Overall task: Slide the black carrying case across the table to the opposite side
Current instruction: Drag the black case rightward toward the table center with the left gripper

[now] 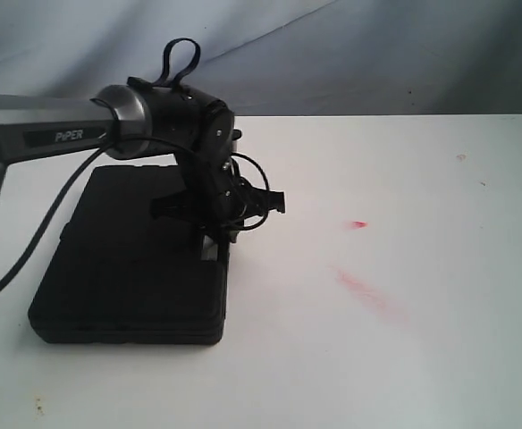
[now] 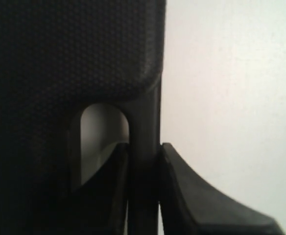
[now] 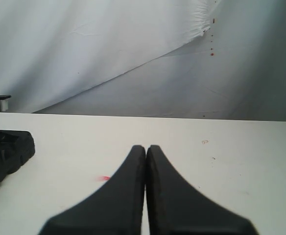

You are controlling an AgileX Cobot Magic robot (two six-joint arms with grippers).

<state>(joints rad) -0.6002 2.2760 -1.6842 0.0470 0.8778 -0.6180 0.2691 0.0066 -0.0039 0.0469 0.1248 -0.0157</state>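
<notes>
The black carrying case (image 1: pixel 127 259) lies flat on the left part of the white table (image 1: pixel 404 349). My left gripper (image 1: pixel 214 239) reaches down at the case's right edge. In the left wrist view its textured lid (image 2: pixel 59 63) fills the left part of the frame, and the left gripper (image 2: pixel 143 149) is shut on the case's handle bar (image 2: pixel 145 122), one finger (image 2: pixel 192 196) outside it and the other inside the handle opening. My right gripper (image 3: pixel 146 148) hovers over bare table, shut and holding nothing; it is out of the exterior view. A corner of the case (image 3: pixel 8 149) shows at the edge of the right wrist view.
Red smears (image 1: pixel 368 293) and a small red mark (image 1: pixel 358 223) lie on the table right of the case. A grey cloth backdrop (image 1: pixel 377 54) hangs behind the far table edge. The left arm's cable (image 1: pixel 29 246) droops over the case's left side.
</notes>
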